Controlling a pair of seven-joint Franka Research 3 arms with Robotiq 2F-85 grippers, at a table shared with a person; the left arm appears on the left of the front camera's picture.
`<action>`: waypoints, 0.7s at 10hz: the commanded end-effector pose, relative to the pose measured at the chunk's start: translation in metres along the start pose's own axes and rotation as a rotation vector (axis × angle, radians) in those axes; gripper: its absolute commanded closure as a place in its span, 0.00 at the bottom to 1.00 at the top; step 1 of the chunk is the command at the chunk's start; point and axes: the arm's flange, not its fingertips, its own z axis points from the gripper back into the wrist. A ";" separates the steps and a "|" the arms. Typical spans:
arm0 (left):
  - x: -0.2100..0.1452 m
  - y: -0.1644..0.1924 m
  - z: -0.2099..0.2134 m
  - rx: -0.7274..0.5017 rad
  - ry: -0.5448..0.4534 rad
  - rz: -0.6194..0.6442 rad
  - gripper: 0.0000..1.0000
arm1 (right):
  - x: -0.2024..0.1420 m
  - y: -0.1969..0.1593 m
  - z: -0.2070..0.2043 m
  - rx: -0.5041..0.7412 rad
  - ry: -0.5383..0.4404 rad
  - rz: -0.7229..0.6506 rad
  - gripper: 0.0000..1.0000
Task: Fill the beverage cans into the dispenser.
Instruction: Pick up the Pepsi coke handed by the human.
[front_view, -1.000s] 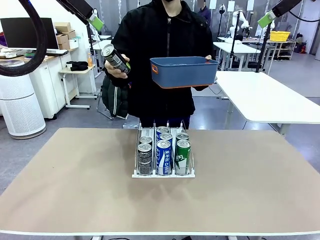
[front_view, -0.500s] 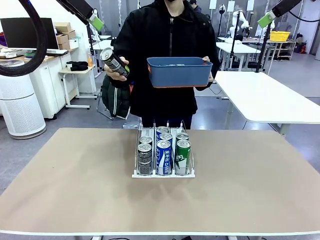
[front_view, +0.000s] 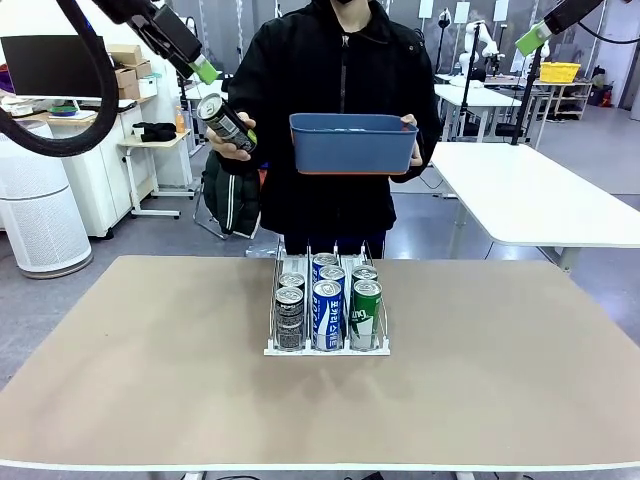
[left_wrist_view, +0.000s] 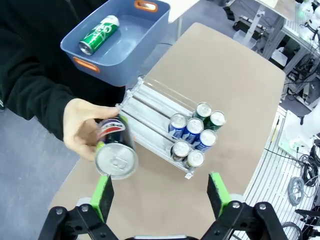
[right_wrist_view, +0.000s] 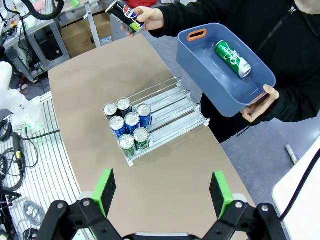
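The dispenser (front_view: 325, 349) stands mid-table with several beverage cans in its lanes: black-grey (front_view: 289, 318), blue (front_view: 327, 313), green (front_view: 366, 313). The person holds out a dark can (front_view: 226, 122) in one hand and a blue tub (front_view: 352, 143) in the other. A green can (left_wrist_view: 99, 34) lies in the tub (right_wrist_view: 220, 95). My left gripper (front_view: 203, 70) hovers open just above the held can (left_wrist_view: 116, 152), which sits beside its left finger (left_wrist_view: 103, 197). High at the far right, my right gripper (front_view: 533, 38) is open and looks down on the dispenser (right_wrist_view: 170, 107).
The brown table (front_view: 150, 380) has free room on both sides of the dispenser. A white table (front_view: 530, 200) stands behind on the right. A cabinet with a monitor (front_view: 50, 65) and a white cylinder (front_view: 40, 215) stand on the left.
My left arm has swung right and down toward the held can. The person has shifted the tub slightly left. The right arm has not moved.
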 end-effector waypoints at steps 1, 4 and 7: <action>0.004 0.004 -0.002 0.056 0.027 -0.023 0.00 | 0.000 0.000 -0.001 0.009 -0.006 -0.002 0.00; -0.002 0.014 -0.018 0.144 0.015 -0.019 0.00 | 0.000 0.000 -0.001 0.009 -0.006 -0.002 0.00; -0.007 0.018 -0.031 0.152 0.009 -0.023 0.00 | 0.000 0.000 -0.001 0.009 -0.006 -0.002 0.00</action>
